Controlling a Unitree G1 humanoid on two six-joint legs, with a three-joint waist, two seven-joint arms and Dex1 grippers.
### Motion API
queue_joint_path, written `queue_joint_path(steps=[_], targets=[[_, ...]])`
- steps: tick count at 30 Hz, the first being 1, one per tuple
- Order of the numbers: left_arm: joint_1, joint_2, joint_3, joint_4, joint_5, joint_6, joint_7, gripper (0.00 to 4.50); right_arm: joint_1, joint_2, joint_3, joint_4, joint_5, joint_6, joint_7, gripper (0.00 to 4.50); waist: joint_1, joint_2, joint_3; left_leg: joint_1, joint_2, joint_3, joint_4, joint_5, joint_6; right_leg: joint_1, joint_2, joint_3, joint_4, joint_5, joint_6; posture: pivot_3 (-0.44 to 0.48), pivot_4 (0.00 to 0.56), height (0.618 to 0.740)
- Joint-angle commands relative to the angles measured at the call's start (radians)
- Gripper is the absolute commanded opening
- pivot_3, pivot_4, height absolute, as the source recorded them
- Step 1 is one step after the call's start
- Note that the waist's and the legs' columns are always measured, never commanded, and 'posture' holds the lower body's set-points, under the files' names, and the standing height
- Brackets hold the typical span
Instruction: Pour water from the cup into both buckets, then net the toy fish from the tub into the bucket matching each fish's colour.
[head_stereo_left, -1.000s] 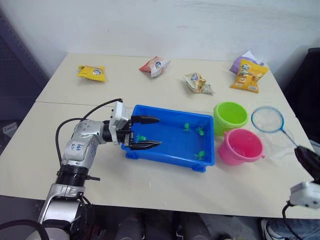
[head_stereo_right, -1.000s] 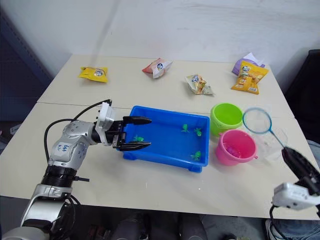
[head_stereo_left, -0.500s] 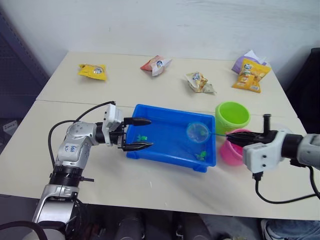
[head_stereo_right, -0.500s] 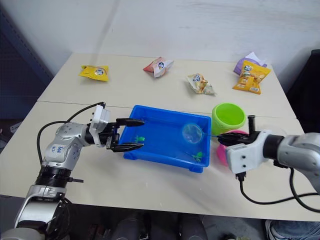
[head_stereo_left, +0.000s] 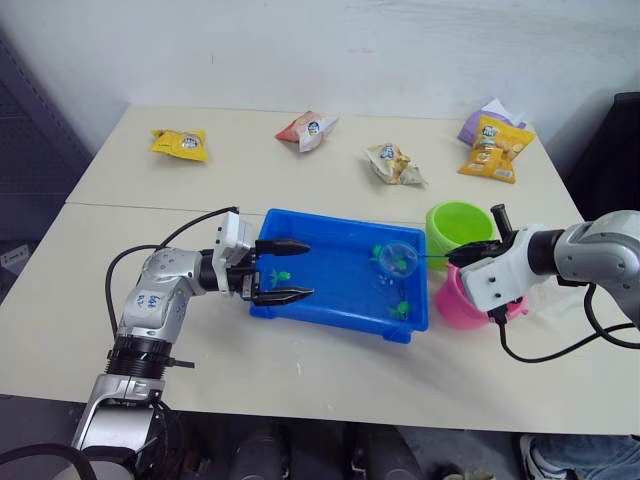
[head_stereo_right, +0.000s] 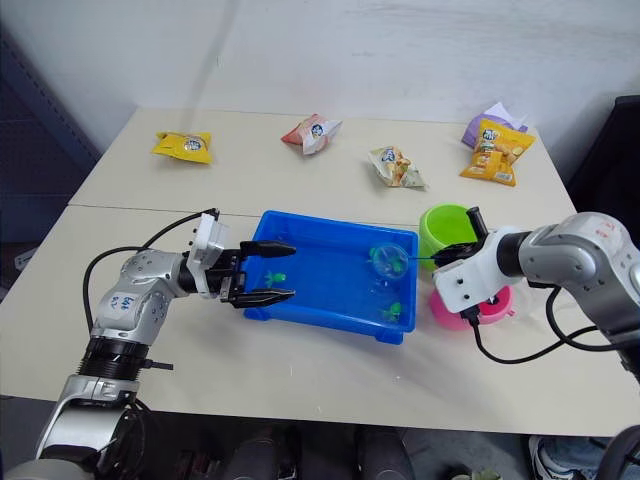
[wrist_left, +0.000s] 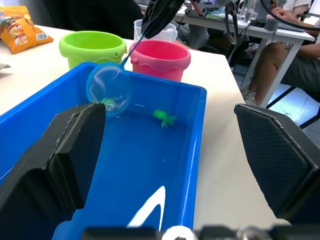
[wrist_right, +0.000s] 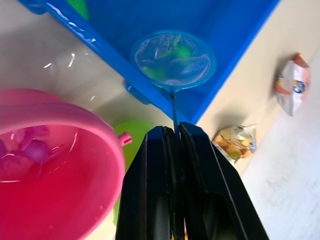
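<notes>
Having swung in from the desk's right edge, the right pincer (head_stereo_right: 452, 252), clamped on the net (head_stereo_left: 398, 259), now dips it over green fish (head_stereo_left: 401, 309) at the tub's (head_stereo_left: 330, 300) three o'clock end, while the left pincer (head_stereo_left: 288, 270) gapes wide astride its nine o'clock rim.

Head pair: high above the near table edge (head_stereo_left: 300, 385), facing forward and down, both eyes sharing the whole table.
Left wrist: low at the tub's (wrist_left: 192, 150) left end, close, looking right along it toward the buckets (wrist_left: 160, 59).
Right wrist: close above the net (wrist_right: 172, 60), looking down.
Shared: tub, net, buckets.
</notes>
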Motion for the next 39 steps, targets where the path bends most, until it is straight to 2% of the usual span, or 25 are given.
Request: queue_joint_path(steps=[1,9,24,27,30,32,39], targets=[[-0.031,-0.003,0.001,-0.003,-0.004,-0.011,-0.010,4.43,-0.028,0.005,0.014,-0.021,0.001,-0.003,0.067,0.00,0.003,0.000,0.000,0.000,0.000,0.000,0.000,0.000,0.000,0.000,0.000,0.000,0.000,0.000,0.000,0.000,0.150,0.738],[-0.036,-0.006,0.002,0.005,-0.003,-0.017,-0.014,4.43,-0.029,0.036,0.035,-0.110,0.020,0.088,0.176,0.00,0.002,0.000,0.000,0.000,0.000,0.000,0.000,0.000,0.000,0.000,0.000,-0.001,0.000,0.000,0.000,0.000,0.150,0.738],[-0.013,0.005,0.012,-0.004,-0.010,-0.017,-0.019,4.43,0.017,0.007,-0.006,-0.246,0.159,0.282,0.332,0.00,0.001,0.000,0.000,0.000,0.000,-0.001,0.000,0.000,0.000,0.000,0.000,-0.001,0.000,0.000,0.000,0.000,0.150,0.738],[-0.011,0.007,0.014,-0.006,-0.011,-0.015,-0.019,4.43,0.023,0.035,-0.020,-0.250,0.190,0.327,0.314,0.00,0.001,0.000,0.000,0.000,0.000,-0.001,0.000,0.000,0.000,0.000,0.000,-0.001,0.000,0.000,0.000,0.000,0.150,0.738],[-0.007,0.008,0.016,-0.010,-0.012,-0.014,-0.016,4.43,0.039,0.097,-0.055,-0.277,0.260,0.490,0.261,0.00,0.000,0.000,0.000,0.000,0.000,-0.001,0.000,0.000,0.000,0.000,0.000,-0.001,0.000,0.000,0.000,0.000,0.150,0.738],[-0.003,0.009,0.018,-0.013,-0.013,-0.013,-0.014,4.43,0.037,0.120,-0.069,-0.280,0.252,0.533,0.224,0.00,-0.001,0.000,0.000,0.000,0.000,-0.001,0.000,0.000,0.000,0.000,0.000,0.000,0.000,0.000,0.000,0.000,0.150,0.738],[0.013,0.013,0.024,-0.028,-0.013,-0.010,-0.005,4.43,0.120,0.209,-0.195,-0.282,0.369,0.753,0.090,0.00,0.002,0.000,0.000,-0.001,0.000,-0.002,0.000,-0.001,0.000,0.000,-0.001,-0.001,-0.001,0.000,0.000,0.000,0.150,0.738]])
